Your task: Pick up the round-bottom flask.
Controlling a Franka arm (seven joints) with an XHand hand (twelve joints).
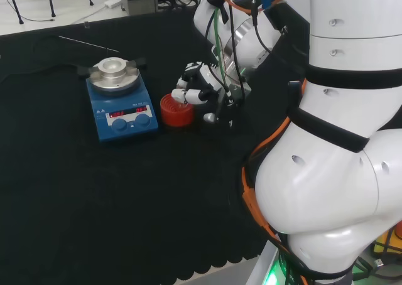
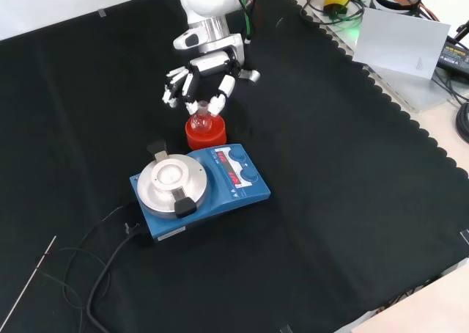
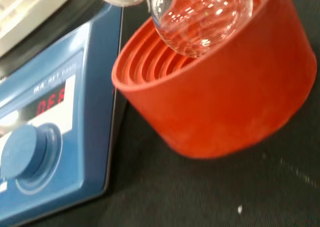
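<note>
One clear glass flask (image 3: 202, 17), ribbed red stand (image 3: 220, 97)

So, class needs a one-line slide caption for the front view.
Robot hand closes around the neck of a round-bottom flask sitting in its red ribbed stand, beside a blue hotplate stirrer.

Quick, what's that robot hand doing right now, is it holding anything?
Robot hand: fingers curled round the neck of the round-bottom flask, whose bulb sits at the red ribbed stand.

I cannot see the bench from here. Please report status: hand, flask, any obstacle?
Hand curled over flask neck, grasp not confirmed. Round-bottom flask sits in red ribbed stand. Blue hotplate stirrer close beside the stand; otherwise nothing blocking.
</note>
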